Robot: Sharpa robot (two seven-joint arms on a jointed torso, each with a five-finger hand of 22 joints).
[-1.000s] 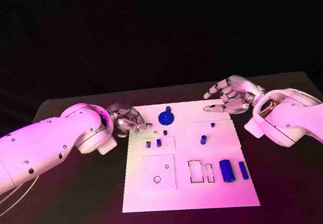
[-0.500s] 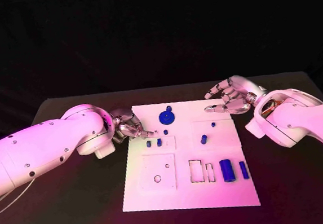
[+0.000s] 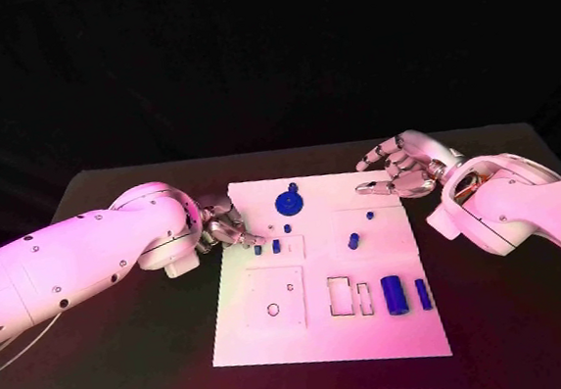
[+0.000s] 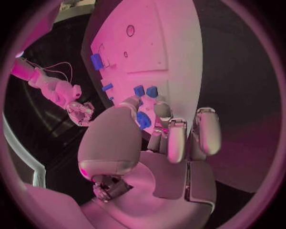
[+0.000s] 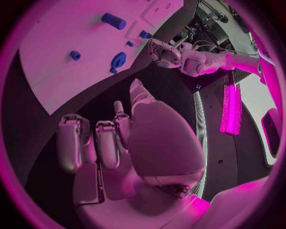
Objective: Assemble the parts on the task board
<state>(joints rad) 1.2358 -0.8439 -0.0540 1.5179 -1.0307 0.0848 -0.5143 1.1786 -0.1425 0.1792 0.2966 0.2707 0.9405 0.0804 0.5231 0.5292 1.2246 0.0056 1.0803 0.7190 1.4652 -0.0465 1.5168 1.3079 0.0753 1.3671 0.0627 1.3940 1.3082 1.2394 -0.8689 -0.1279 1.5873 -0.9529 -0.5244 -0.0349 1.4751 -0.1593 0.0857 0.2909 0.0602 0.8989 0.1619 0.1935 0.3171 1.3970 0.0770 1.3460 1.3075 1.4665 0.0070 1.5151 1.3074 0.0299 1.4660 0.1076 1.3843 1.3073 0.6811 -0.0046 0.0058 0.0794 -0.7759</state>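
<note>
The white task board [image 3: 333,330] lies mid-table with blue parts on it: a round gear-like piece [image 3: 288,203], several small pegs such as a pair [image 3: 268,249] by the left edge, and two cylinders [image 3: 393,297] at the near right. My left hand [image 3: 229,224] hangs over the board's far left edge, fingertips close to that pair. In the left wrist view the fingers [image 4: 177,138] stretch toward the pegs [image 4: 145,91], and another blue piece [image 4: 143,120] shows in the gap beside the thumb. My right hand [image 3: 399,169] hovers by the far right corner, fingers loosely bent, holding nothing.
Black table [image 3: 136,375] surrounds the board on all sides. The board has rectangular slots [image 3: 340,296] and a small round hole [image 3: 272,310] toward the near side. My right wrist view shows the gear [image 5: 118,60] and my left hand [image 5: 164,51] beyond it.
My left hand has slid along the board's left edge toward me and now sits closer to the pair of small pegs. The right hand and the parts have stayed put.
</note>
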